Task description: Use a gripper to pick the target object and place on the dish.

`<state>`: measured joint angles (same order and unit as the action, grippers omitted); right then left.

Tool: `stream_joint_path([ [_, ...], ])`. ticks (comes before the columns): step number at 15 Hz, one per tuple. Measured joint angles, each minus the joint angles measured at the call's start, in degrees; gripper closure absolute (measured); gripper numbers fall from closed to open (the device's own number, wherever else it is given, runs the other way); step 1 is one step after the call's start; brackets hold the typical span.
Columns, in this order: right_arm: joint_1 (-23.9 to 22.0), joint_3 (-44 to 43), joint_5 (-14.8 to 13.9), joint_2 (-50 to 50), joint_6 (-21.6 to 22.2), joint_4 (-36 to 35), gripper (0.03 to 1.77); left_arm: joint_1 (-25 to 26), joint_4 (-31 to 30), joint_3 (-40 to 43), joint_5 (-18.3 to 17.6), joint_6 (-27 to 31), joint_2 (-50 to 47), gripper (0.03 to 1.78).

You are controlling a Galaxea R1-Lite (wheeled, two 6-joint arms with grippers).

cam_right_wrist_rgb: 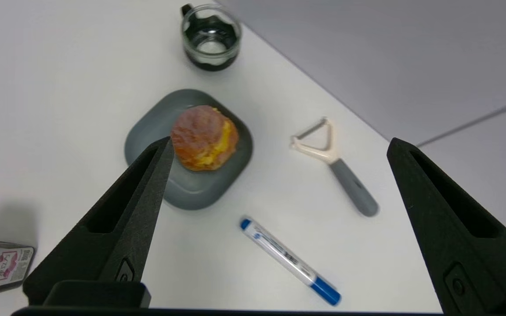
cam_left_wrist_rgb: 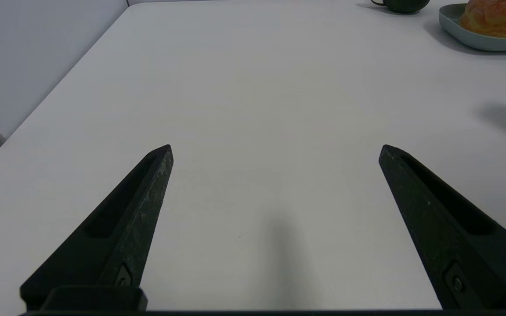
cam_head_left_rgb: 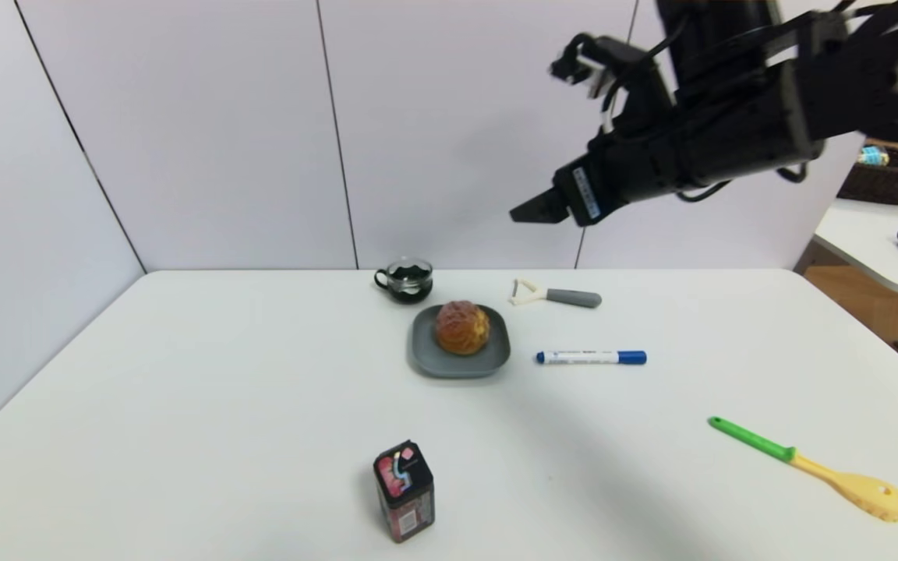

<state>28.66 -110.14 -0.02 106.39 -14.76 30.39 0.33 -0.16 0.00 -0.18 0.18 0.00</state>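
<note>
The golden-brown bun (cam_head_left_rgb: 462, 327) (cam_right_wrist_rgb: 204, 137) (cam_left_wrist_rgb: 494, 16) rests on the grey-blue square dish (cam_head_left_rgb: 427, 351) (cam_right_wrist_rgb: 187, 193) (cam_left_wrist_rgb: 450, 22) at the table's middle back. My right gripper (cam_head_left_rgb: 531, 210) (cam_right_wrist_rgb: 279, 147) hangs high in the air, up and to the right of the dish, open and holding nothing. My left gripper (cam_left_wrist_rgb: 276, 151) does not show in the head view; its wrist view has it open over bare table, with the dish far off.
A glass cup (cam_head_left_rgb: 405, 279) stands just behind the dish. A peeler (cam_head_left_rgb: 554, 295) and a blue marker (cam_head_left_rgb: 591, 357) lie right of the dish. A dark red-patterned box (cam_head_left_rgb: 404, 491) stands near the front, and a green-and-yellow spatula (cam_head_left_rgb: 815, 467) lies at front right.
</note>
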Motion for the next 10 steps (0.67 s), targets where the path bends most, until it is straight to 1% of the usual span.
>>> stream_joint_path([
  [2,-4.30,2.69,-0.20,-6.01,0.07,0.00,0.12,0.00,0.00,0.00,-0.02,0.00,0.00,0.12],
  [4,-9.79,6.03,-0.33,-11.85,0.16,-0.57,0.11,0.00,0.00,0.00,0.02,-0.02,0.00,0.12],
  [6,-15.04,11.13,-0.35,-17.53,0.38,-3.19,0.11,0.00,0.00,0.00,0.00,0.00,0.00,0.12],
  [7,-16.87,14.71,-0.24,-20.14,0.46,-6.01,0.11,0.00,0.00,0.00,0.00,-0.02,0.00,0.12],
  [10,-21.81,29.14,0.54,-28.17,0.38,-18.96,0.11,-0.02,0.02,0.00,0.00,0.00,0.00,0.12],
])
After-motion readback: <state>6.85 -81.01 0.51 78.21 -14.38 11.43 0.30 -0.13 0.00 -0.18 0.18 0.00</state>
